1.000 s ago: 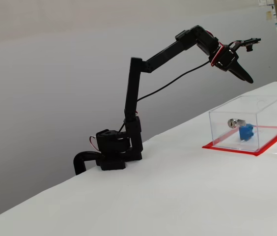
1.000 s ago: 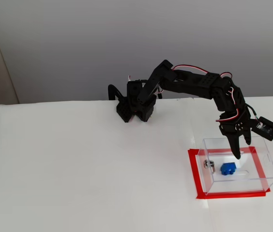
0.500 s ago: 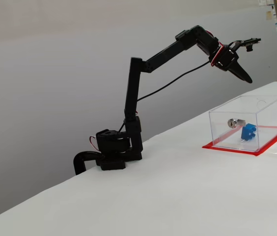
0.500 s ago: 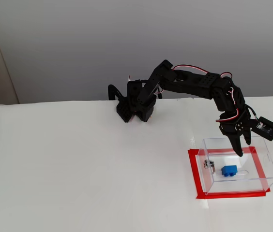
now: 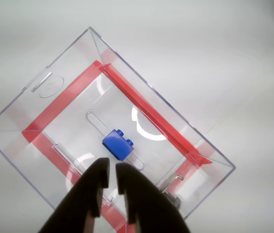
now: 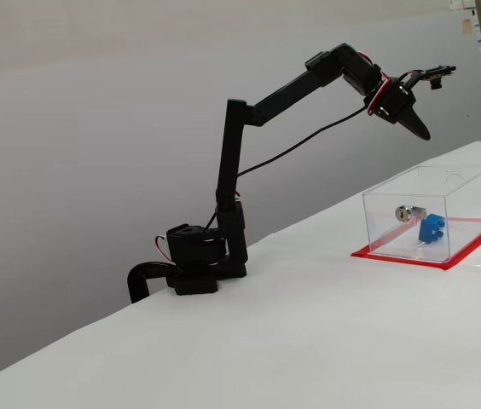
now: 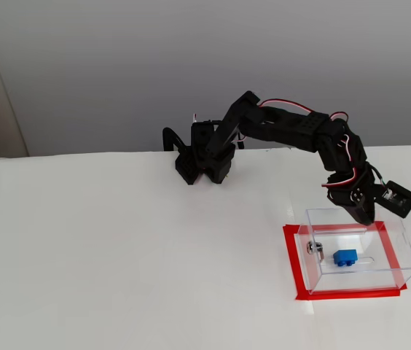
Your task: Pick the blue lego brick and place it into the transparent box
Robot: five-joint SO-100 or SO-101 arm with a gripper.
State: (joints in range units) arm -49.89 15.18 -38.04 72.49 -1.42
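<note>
Jaws nearly closed and empty, gripper (image 6: 417,129) still hovers over the box (image 6: 471,183); brick (image 7: 345,256) sits inside, basically done.

brick (image 5: 118,146) blue | box (image 5: 54,77) clear, red border | gripper (image 5: 111,169) black

A white table (image 7: 118,277) is seen in both fixed views. The transparent box (image 7: 358,251) is set on it, ringed by a red base border (image 7: 291,262). The arm's black base (image 7: 204,162) is mounted at the table's far edge, well apart from the box.
</note>
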